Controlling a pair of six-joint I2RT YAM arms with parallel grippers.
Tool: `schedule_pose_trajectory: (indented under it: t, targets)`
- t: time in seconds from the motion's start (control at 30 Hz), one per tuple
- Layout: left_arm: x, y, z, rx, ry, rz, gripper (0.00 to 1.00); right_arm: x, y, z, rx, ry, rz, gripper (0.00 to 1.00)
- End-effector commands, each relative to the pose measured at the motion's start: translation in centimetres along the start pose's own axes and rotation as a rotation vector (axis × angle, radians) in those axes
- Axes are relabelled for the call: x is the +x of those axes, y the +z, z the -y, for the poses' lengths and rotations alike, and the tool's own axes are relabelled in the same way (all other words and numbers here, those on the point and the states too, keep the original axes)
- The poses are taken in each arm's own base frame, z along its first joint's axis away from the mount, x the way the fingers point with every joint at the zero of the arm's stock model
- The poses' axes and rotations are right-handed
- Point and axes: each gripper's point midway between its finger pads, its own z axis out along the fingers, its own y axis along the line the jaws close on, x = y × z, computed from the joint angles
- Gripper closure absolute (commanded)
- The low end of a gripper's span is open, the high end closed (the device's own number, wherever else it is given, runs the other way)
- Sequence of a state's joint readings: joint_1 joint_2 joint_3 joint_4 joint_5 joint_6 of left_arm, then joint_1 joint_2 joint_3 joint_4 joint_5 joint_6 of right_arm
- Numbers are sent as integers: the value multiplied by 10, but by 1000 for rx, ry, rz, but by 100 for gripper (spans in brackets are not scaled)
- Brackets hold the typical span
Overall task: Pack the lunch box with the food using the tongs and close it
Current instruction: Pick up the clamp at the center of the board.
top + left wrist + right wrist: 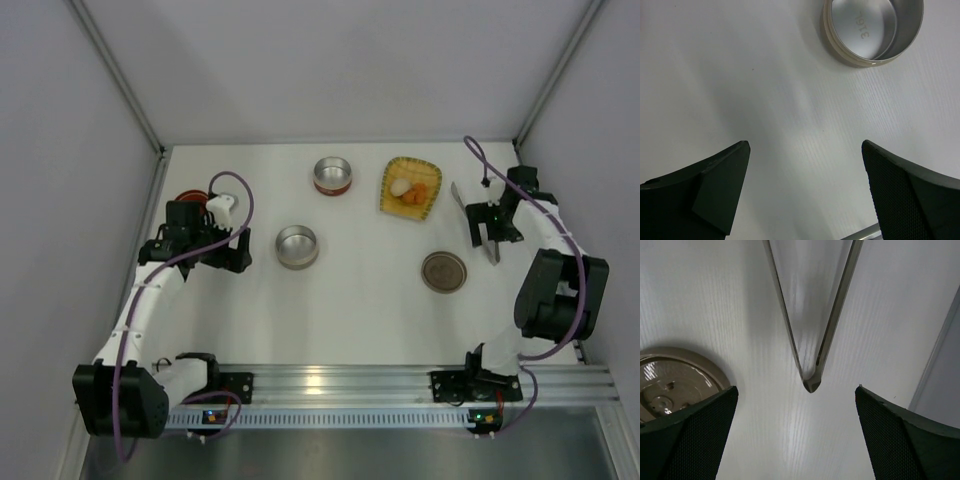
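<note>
Right gripper (pixel 796 407) is wide open and empty, over the joined end of the tongs (pixel 811 384), near the brown lid (pixel 670 385). Best to grip both 2 arms past the hinge, squarely. Food (pixel 410 189) sits in the yellow tray (pixel 431 168).

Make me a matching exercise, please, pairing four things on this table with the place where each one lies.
Things:
1. food
2. tongs
3. lid
4. plain tin

Places:
a. near the open left gripper
b. in the yellow tray
c. below the open right gripper
d. just left of the tongs

Pairs: 1-b, 2-c, 3-d, 4-a.
</note>
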State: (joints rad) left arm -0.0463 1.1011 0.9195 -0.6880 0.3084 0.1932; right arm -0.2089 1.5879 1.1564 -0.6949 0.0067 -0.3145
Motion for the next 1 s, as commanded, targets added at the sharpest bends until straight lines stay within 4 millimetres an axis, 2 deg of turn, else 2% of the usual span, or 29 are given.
schedule_pose_trajectory:
  t: [0.0,0.03,0.17,0.2,0.33,0.5,0.63,0.7,0.83,0.97]
  targets:
    - [-22,-8,4,30,15,57,2,-21,2,14,14,-5,18,1]
    - [-25,-9,4,31,19,64,2,-23,11,9,-19,-9,10,1]
    - [-30,-8,5,38,18,71,2,-35,28,11,-34,-17,8,1]
    - [-31,-8,5,41,17,71,2,-43,30,14,-30,-17,21,1]
    - [-36,-9,10,72,8,82,2,-50,53,16,-34,-18,4,1]
    - [-44,-9,13,94,2,93,2,-69,69,19,-40,-32,60,1]
    - [-46,-5,10,88,5,88,2,-73,86,20,-49,-48,66,1]
    - [-48,-5,10,88,1,89,2,-79,88,19,-56,-52,84,0]
    - [-49,-1,8,85,0,90,2,-84,95,10,-106,-39,94,7]
    - [-49,1,7,82,-7,81,2,-86,100,11,-109,-27,98,14]
